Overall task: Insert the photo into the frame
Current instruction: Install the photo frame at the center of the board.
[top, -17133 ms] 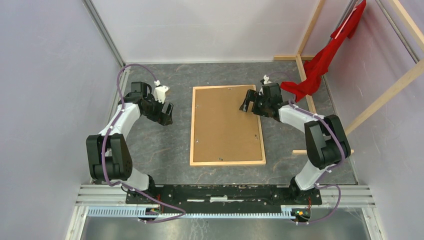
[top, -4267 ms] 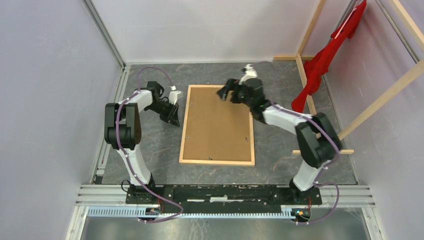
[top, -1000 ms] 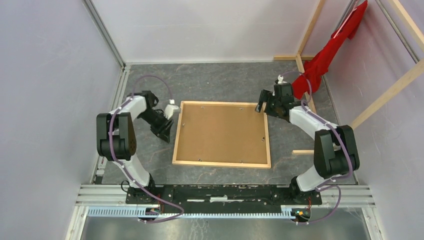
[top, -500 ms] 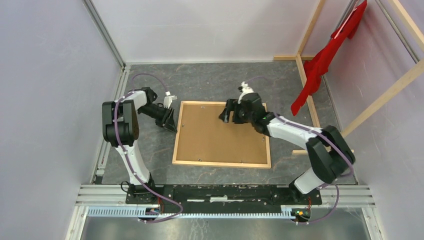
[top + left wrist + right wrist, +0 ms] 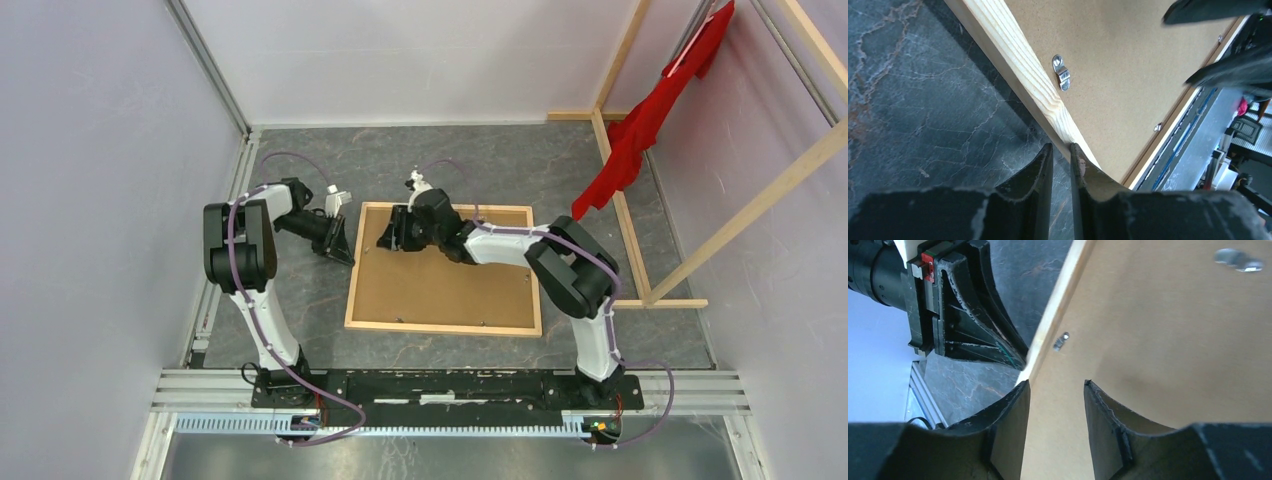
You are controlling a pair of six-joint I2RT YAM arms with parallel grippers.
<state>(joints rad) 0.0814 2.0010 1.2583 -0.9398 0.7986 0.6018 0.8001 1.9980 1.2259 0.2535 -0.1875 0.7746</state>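
At the left of the dark stone-patterned table (image 5: 300, 165), the left gripper (image 5: 1061, 150) lies low with its tips against the outer side of the frame's (image 5: 445, 328) left rail. Its fingers are almost together, with only a thin slit between them. One finger sits on the table side and the other over the pale wood, and I cannot tell whether they pinch the rail's edge or merely touch it.

The frame lies flat in the middle of the table, back upward, its long sides running left to right. The brown backing board (image 5: 450, 285) fills it, and a small metal clip (image 5: 1062, 72) sits on the board just inside the left rail.

Over the board's far left corner hangs the right gripper (image 5: 1056, 385). Its claw is roughly half open with nothing between the fingers, one tip just beside the left rail and the other above bare board. The two grippers are close together, with the rail between them.

Farther right, a red cloth (image 5: 640, 125) hangs on a rack of light wooden beams (image 5: 760, 200)
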